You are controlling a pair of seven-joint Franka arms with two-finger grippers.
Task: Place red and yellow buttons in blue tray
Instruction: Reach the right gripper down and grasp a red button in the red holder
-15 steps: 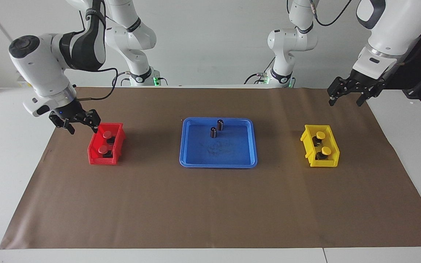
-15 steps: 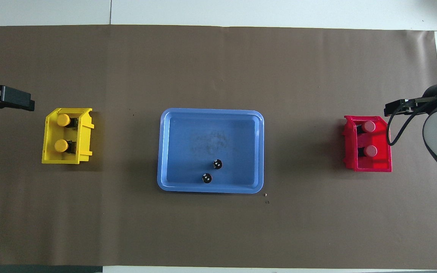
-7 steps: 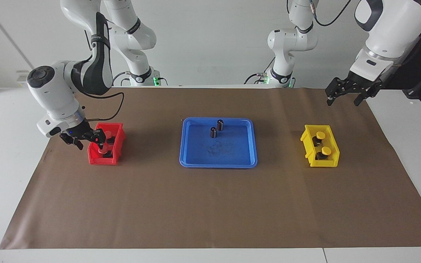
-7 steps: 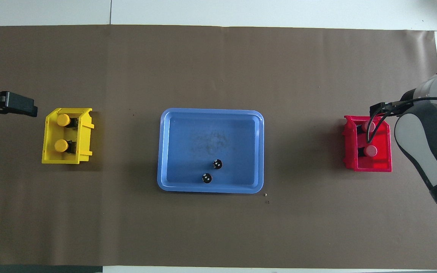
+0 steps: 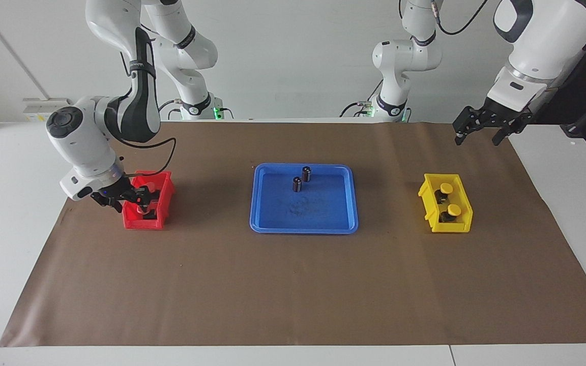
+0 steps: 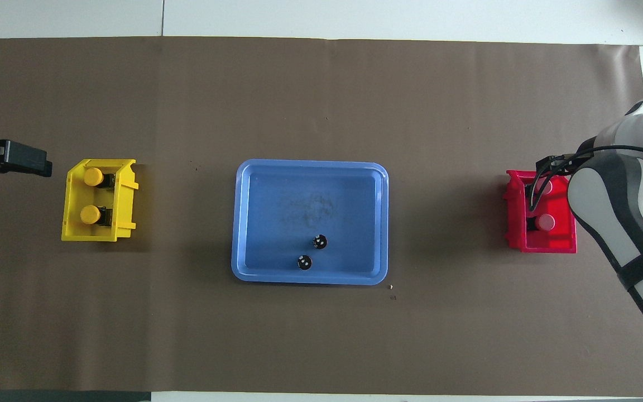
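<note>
Two red buttons sit in the red bin (image 5: 140, 222) (image 6: 545, 245) toward the right arm's end of the table. My right gripper (image 5: 138, 199) (image 6: 539, 178) is coming down above that bin, over the red button (image 6: 547, 187) farther from the robots. The nearer red button (image 6: 545, 222) stands uncovered. Two yellow buttons (image 5: 446, 188) (image 5: 454, 209) (image 6: 93, 176) (image 6: 90, 214) rest in the yellow bin (image 5: 428, 195) (image 6: 70, 201). My left gripper (image 5: 478, 133) hangs open and empty in the air, over the table beside the yellow bin. The blue tray (image 5: 303, 230) (image 6: 310, 190) lies mid-table.
Two small dark cylinders (image 5: 306, 174) (image 5: 297, 184) (image 6: 320, 242) (image 6: 304, 262) stand in the blue tray near its rim closest to the robots. A brown mat (image 5: 293, 290) covers the table under all three containers.
My right gripper came down from beside the red bin to above it, over the farther red button, and its jaws have narrowed. The left gripper drifted only slightly.
</note>
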